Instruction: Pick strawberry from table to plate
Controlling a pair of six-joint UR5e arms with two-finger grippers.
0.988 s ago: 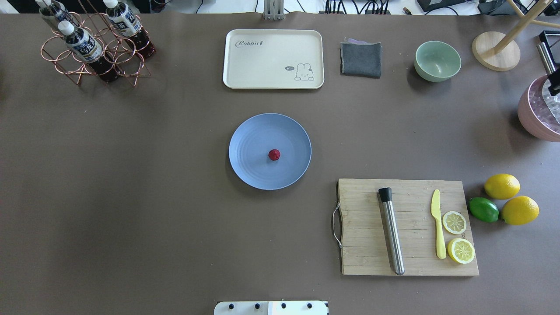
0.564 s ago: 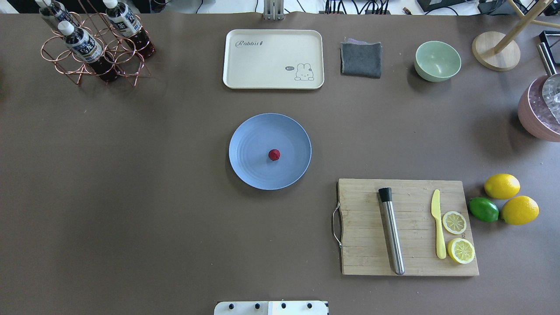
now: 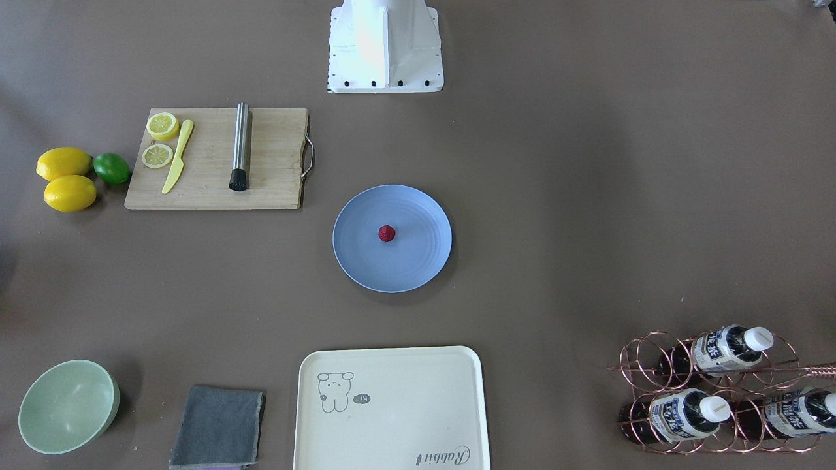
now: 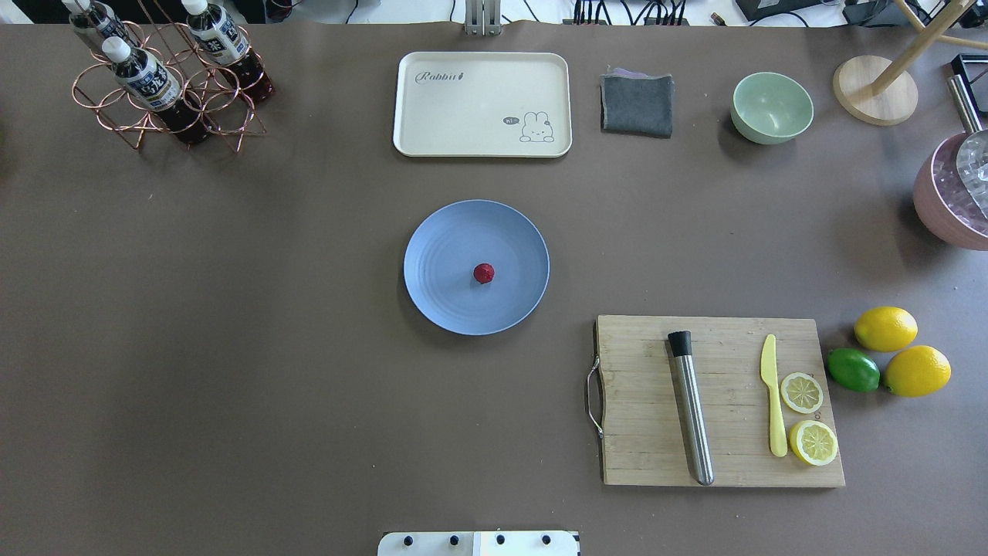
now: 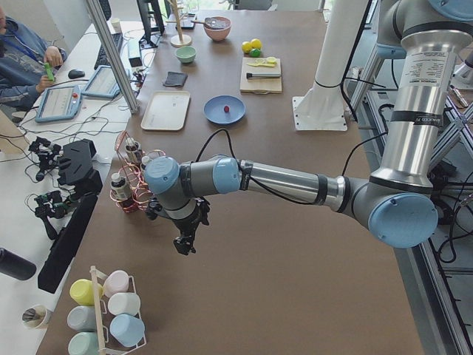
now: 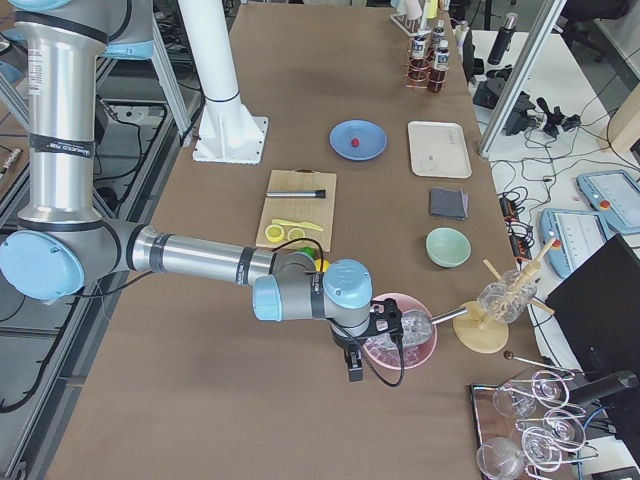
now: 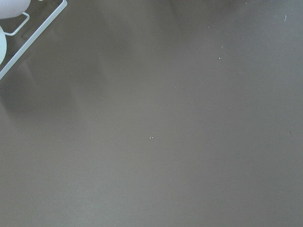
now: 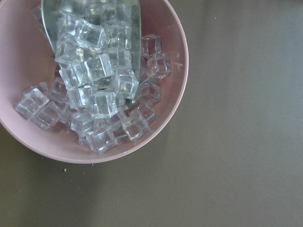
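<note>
Since the strawberry (image 4: 484, 272) lies near the middle of the plate (image 4: 444, 235), clear of the rim and with nothing touching it, we judge the task done and see no step left. Both arms are well apart from the plate. In the left side view the left fingers (image 5: 182, 248) hang over bare tabletop (image 4: 231, 324) near the bottle rack (image 5: 130, 181). In the right side view the right fingers (image 6: 354, 374) hang just beside the pink bowl (image 6: 425, 350) of ice at the other end. We cannot tell whether either pair is released or clenched, since they show only in the side views and neither wrist camera catches them; plainly neither carries the strawberry. Against the overhead view a second ago, we note that a dark part over the pink bowl at the right edge is gone, while the strawberry and plate lie where they were.
</note>
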